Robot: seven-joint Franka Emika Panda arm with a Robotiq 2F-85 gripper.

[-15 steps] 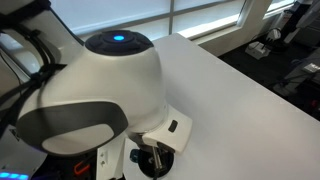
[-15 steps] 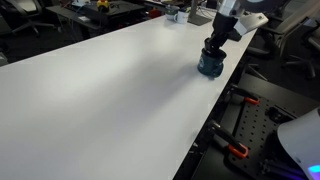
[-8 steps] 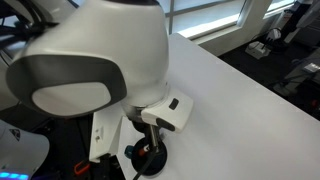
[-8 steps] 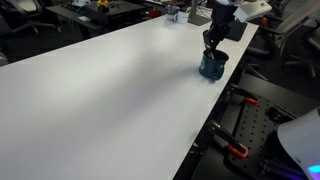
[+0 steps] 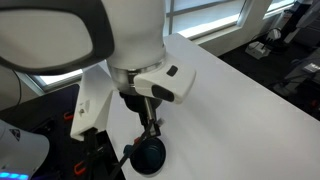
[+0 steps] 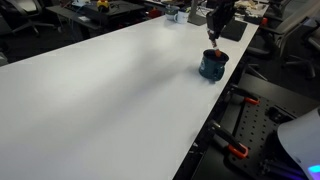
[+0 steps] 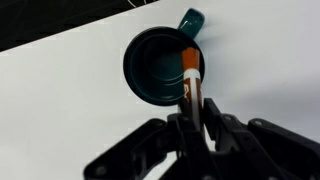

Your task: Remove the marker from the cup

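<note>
Wrist view: the gripper (image 7: 197,120) shows at the bottom of the picture, its jaws clenched on the marker (image 7: 189,80), one on each side of the barrel. The marker has an orange end, a whitish band below it and a dark reddish barrel. It runs from between the jaws up toward the cup (image 7: 160,62). Its orange end overlaps the cup's right rim, just below the handle (image 7: 192,20). The cup is round and dark, dark inside too, and the stubby handle points up and slightly right.

Exterior views: the cup (image 6: 212,65) stands upright on the white surface (image 6: 100,90), near the surface's right edge. The gripper (image 6: 213,30) hangs directly above it, pointing down. In an exterior view the white arm (image 5: 90,30) fills the upper left, and the gripper (image 5: 150,122) sits just over the cup (image 5: 150,157).

We cannot tell from these views whether the marker's lower end is within the rim or clear of it.
</note>
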